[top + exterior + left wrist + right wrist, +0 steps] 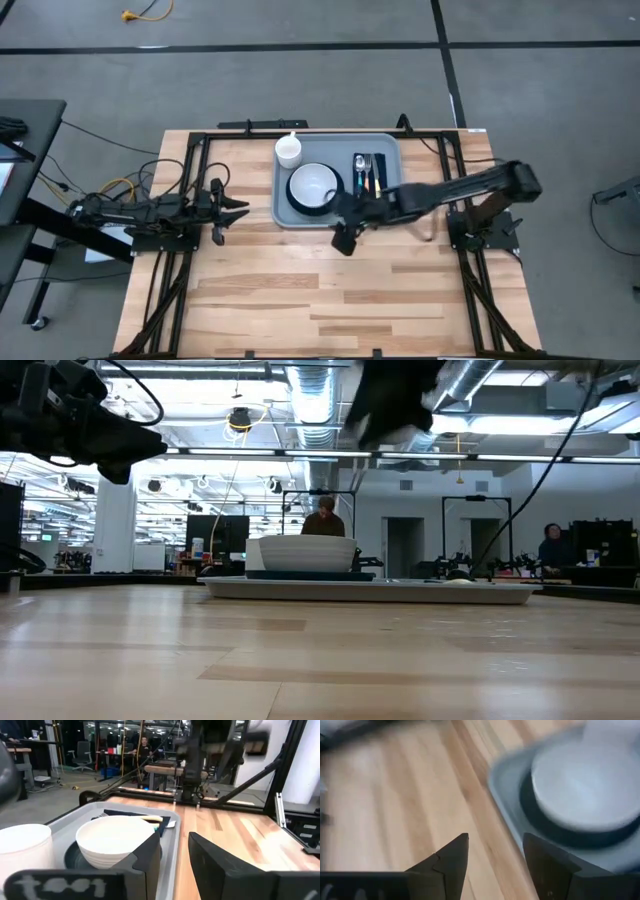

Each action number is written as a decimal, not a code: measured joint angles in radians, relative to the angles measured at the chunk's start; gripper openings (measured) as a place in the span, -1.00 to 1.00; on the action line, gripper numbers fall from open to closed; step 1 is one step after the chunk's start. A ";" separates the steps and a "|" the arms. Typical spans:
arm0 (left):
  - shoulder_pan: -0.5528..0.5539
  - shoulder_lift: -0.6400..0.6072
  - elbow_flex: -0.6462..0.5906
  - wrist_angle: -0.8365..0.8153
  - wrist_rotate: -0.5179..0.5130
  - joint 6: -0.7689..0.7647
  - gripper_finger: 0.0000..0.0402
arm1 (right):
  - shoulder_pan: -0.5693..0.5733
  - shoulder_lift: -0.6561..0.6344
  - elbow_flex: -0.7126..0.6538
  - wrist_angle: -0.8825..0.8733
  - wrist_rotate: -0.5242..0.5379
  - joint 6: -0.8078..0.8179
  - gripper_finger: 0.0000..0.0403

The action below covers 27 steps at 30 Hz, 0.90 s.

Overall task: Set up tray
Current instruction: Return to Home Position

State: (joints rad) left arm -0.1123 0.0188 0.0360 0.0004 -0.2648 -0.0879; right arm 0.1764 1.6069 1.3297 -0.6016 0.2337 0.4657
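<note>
The right gripper [345, 238] hangs by the near rim of the large light blue-grey rectangular plastic tray [340, 148], fingers parted, apparently empty; the left gripper [238, 210] waits alongside, likewise parted and empty.

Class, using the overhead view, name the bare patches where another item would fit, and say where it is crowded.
Bare: the table, from the front rim of the tray to the near edge. Crowded: inside the tray, filled by cup, bowl on plate, and cutlery. The open left gripper waits left of the tray; the open right gripper hangs by its front rim.
</note>
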 joint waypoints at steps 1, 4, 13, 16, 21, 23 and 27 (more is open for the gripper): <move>0.000 0.002 0.000 -0.002 -0.001 -0.004 -0.55 | 0.000 -0.041 -0.008 0.026 -0.001 -0.024 -0.10; 0.000 0.002 0.000 -0.003 -0.001 -0.001 -0.55 | 0.008 -0.173 -0.060 0.065 -0.005 -0.079 -0.10; 0.000 0.003 0.000 -0.006 -0.002 -0.004 -0.55 | 0.104 -0.612 -0.459 0.363 -0.001 -0.123 -0.08; 0.000 0.003 0.000 -0.006 -0.002 -0.004 -0.55 | 0.132 -0.745 -0.656 0.530 0.000 -0.143 -0.09; 0.000 0.003 0.000 -0.007 -0.003 -0.005 -0.55 | 0.142 -0.925 -0.969 0.766 0.001 -0.134 -0.11; 0.000 0.003 0.000 -0.007 -0.003 -0.006 -0.55 | 0.142 -0.975 -1.076 0.850 0.004 -0.134 -0.10; 0.000 0.003 0.000 -0.007 -0.003 0.018 -0.55 | 0.142 -1.056 -1.236 1.006 0.000 -0.134 -0.09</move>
State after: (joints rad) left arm -0.1123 0.0216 0.0360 -0.0070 -0.2676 -0.0699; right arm 0.3187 0.5513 0.0932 0.4040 0.2338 0.3322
